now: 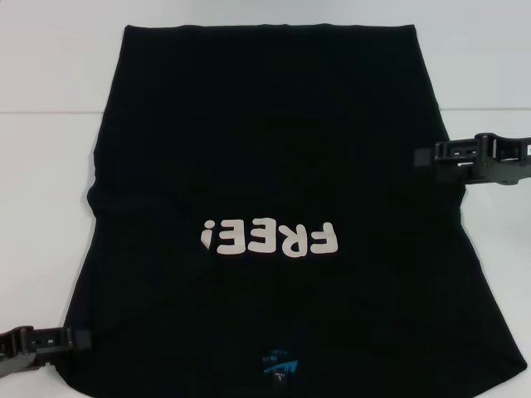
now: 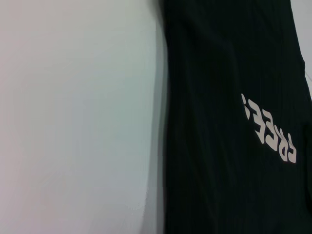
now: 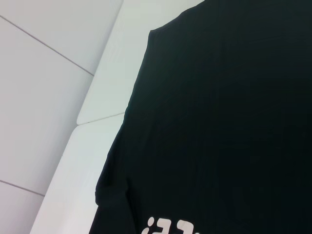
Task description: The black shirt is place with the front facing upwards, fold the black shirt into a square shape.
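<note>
The left gripper (image 1: 70,337) sits low at the shirt's near left edge, its fingertips touching or just overlapping the hem of cloth there; whether the fingers have closed on the fabric I cannot tell, since the black jaws merge with the black cloth. The right gripper (image 1: 436,155) reaches in from the right, farther up the table, with its tip at the shirt's right edge about level with the armpit line; its opening too is not readable from here.

The black shirt (image 1: 265,166) lies flat and face up on the white table (image 1: 50,166), collar and blue neck label (image 1: 280,365) toward the robot, the "FREE!" lettering (image 1: 270,239) across the middle. The sleeves are still spread out at the near corners, giving a tapering rectangle.

Judging by this, the step in hand is taking hold of the side edges for a fold. To do it well, each gripper should pinch both layers right at the edge, lift only enough to free the cloth, then carry it over evenly so the fold line runs straight; an uneven pull would likely skew the shirt
</note>
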Available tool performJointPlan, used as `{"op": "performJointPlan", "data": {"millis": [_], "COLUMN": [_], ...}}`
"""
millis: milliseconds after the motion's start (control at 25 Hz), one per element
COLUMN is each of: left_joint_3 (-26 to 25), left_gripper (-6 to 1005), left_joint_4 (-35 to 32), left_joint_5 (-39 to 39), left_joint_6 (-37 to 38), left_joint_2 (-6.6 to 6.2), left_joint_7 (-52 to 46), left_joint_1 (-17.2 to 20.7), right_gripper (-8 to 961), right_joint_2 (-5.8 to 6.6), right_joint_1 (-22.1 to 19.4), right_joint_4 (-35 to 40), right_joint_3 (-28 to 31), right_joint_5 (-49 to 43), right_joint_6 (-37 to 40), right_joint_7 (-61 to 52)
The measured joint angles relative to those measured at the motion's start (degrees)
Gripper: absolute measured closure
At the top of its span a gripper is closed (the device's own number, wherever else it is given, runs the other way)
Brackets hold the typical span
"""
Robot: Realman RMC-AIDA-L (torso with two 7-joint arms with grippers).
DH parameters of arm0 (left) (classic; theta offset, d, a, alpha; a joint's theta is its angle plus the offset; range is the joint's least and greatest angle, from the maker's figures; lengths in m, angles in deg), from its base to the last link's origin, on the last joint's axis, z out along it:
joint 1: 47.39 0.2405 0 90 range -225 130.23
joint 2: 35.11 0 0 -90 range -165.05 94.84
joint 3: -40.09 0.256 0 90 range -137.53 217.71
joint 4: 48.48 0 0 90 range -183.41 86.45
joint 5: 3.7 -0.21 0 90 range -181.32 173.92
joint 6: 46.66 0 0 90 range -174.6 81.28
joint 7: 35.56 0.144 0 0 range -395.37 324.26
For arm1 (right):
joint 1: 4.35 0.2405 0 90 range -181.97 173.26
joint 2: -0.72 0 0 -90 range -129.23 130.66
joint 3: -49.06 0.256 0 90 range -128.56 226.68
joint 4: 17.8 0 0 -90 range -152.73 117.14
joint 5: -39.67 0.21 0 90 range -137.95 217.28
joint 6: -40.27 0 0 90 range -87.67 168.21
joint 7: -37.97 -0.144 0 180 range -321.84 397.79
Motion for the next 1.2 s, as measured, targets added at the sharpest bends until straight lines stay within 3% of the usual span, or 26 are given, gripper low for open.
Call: {"op": "performJointPlan", "data": {"millis": [80, 480, 880, 1040, 1200], "left_joint_3": [0.2, -0.1, -0.4, -0.8, -0.9], "left_gripper": [226, 637, 920, 960, 970], "left_joint_4": [-0.4, -0.5, 0.6, 2.2, 2.4], "left_joint_5": [0.0, 0.4, 4.9, 8.2, 8.6], "left_joint_6": [0.0, 0.0, 2.8, 4.6, 3.5], "left_joint_2": [0.18, 0.05, -0.65, -1.88, -2.10], "left_joint_7": [0.0, -0.3, 2.6, 3.7, 3.4], "left_joint_1": [0.0, 0.0, 0.0, -0.6, -1.4], "right_gripper": [231, 238, 244, 247, 249], "right_joint_2": [0.02, 0.24, 1.80, 1.50, 1.59], "right_joint_1": [-0.2, -1.2, -4.6, -7.7, -9.7], "right_joint_4": [0.1, 0.3, 4.4, 9.0, 9.7], "right_joint_3": [0.0, -0.2, -0.5, -0.4, -0.3], "right_joint_5": [0.0, -0.1, -7.7, -12.5, -15.6], "right_joint_6": [0.2, 0.6, 10.4, 14.8, 17.4], "right_joint_7": [0.0, 0.7, 0.8, 0.2, 0.1]}}
